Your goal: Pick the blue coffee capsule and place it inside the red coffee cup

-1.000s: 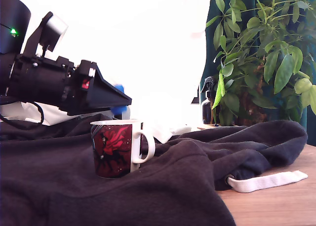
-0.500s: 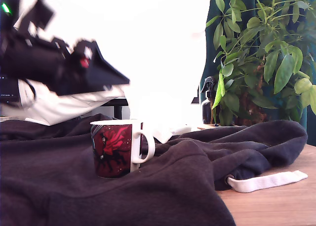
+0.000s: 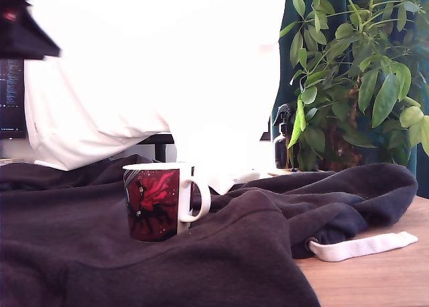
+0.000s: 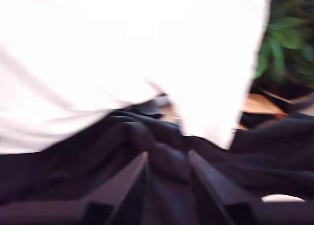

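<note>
- One mug, the red coffee cup [image 3: 159, 201], stands upright on the dark cloth [image 3: 221, 253], handle toward the exterior view's right.
- My gripper [image 4: 168, 172] shows empty in the wrist view, jaws apart with only cloth between them; it sits far left and high.
- I cannot see the blue coffee capsule; perhaps it lies inside the cup, whose interior is hidden.
- I judge the capsule light, stiff and slick: grip across its sides under the rim, gently.

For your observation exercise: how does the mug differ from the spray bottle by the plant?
The mug is white with red and black artwork; the spray bottle is black. The mug sits near on the dark cloth; the bottle stands farther back beside the plant. The mug has a handle, the bottle a trigger. Both are upright.
</note>
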